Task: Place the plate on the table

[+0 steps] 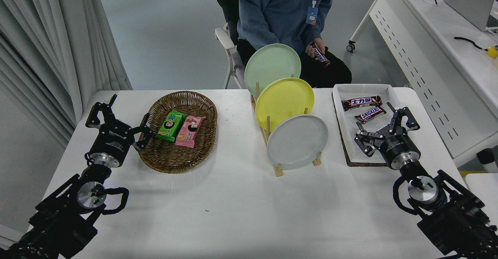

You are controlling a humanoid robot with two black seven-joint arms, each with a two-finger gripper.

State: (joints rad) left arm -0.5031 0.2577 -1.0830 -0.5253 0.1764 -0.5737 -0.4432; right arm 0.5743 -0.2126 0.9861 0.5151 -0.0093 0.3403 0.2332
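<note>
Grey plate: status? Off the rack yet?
Nothing done yet: the grey plate stands upright in the wooden rack, in front of the yellow plate. In hand: nothing; the right gripper is open and empty over the white tray, the left gripper parked by the basket. Left: grasp, lift out, lay it on the table.

On the white surface [241,212] we see a wicker basket [155,160] at left, a wooden rack [272,161] in the middle, and a white tray [344,132] on a dark mat at right
</note>
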